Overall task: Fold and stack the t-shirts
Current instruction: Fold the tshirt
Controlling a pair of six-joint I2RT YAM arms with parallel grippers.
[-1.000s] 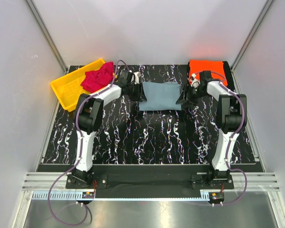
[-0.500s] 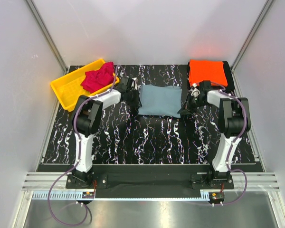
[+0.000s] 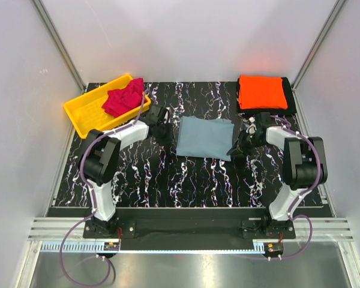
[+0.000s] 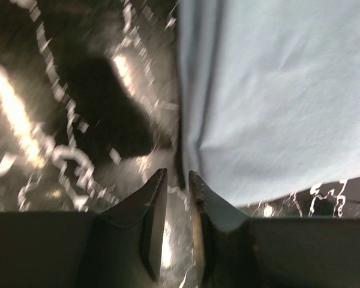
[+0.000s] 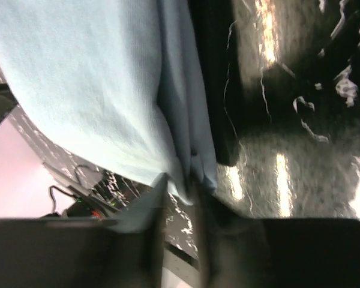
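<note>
The right fingers [image 5: 141, 210] pinch the edge of the grey-blue t-shirt [image 5: 90, 78]. The left fingers [image 4: 149, 207] are almost closed beside it, holding nothing. Only the top view shows it lying mid-bench [image 3: 168, 174], the orange t-shirt [image 3: 261, 92] folded at far right, and the crimson t-shirt [image 3: 123, 99] in the yellow bin [image 3: 83, 114].

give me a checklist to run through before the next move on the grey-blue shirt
1) right pincer grips the grey-blue shirt: ok, cloth is bunched between its fingers at the shirt's right edge
2) left pincer grips the shirt: not ok, its fingers are nearly together right at the left edge
3) shirt folded to a compact rectangle: ok, though it lies slightly skewed
4) stacking spot ready: ok, the orange shirt lies folded at the far right with nothing on it
5) all shirts folded: not ok, the crimson shirt is crumpled in the yellow bin
</note>
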